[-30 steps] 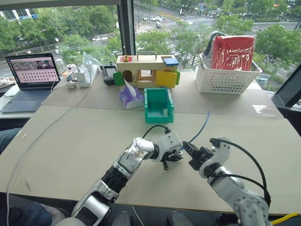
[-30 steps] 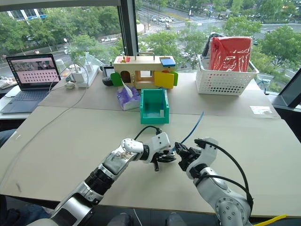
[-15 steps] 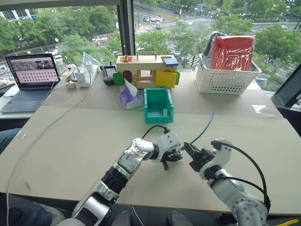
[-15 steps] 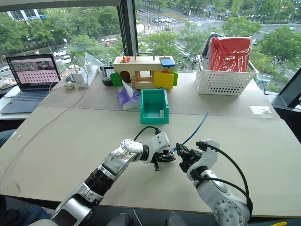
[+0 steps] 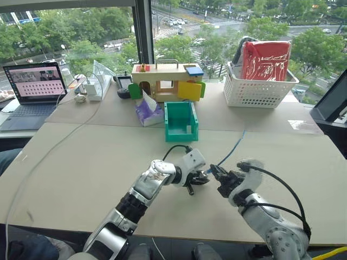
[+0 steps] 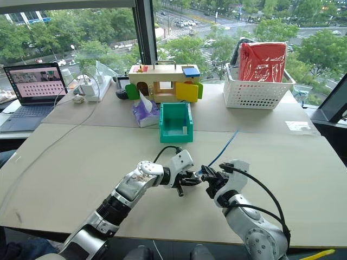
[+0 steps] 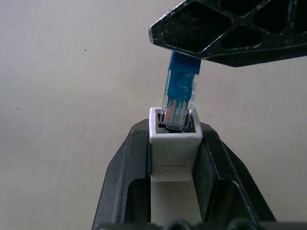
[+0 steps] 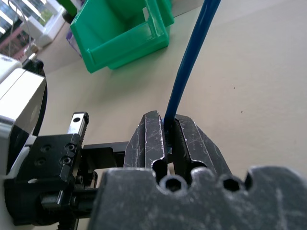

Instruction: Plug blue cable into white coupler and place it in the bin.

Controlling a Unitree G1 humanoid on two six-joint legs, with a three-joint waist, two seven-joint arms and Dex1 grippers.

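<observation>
Two robot arms meet over the near middle of a big tan table (image 5: 81, 157). The left gripper (image 7: 173, 158) has its two black fingers closed on the sides of the white coupler (image 7: 173, 148). The little white block sits snug between them, with its dark hole facing away from the wrist. The right gripper (image 8: 168, 136) is squeezed almost all the way shut on the blue cable (image 8: 189, 62), pinching it just behind the plug.

The clear plug (image 7: 180, 103) at the end of the cable has its tip at the mouth of the coupler's hole. Most of the plug sticks out, and I cannot tell how deep it goes. One black finger (image 7: 230, 28) of the right gripper reaches over the plug in the left wrist view.

From the right gripper, the blue cable rises up and away to the right, lifted off the table, with its other end in the air.

The green bin (image 5: 181, 120) stands farther back on the table, beyond the two grippers and well apart from them. Its low open side faces the robot.

Just left of the bin lies a purple tissue pack (image 5: 149, 111). Behind them stands a wooden toy box (image 5: 165, 81) with colored shapes. A white basket (image 5: 257, 89) with a red bag (image 5: 265, 59) in it sits at the far right. A laptop (image 5: 30, 89) is open at the far left.
</observation>
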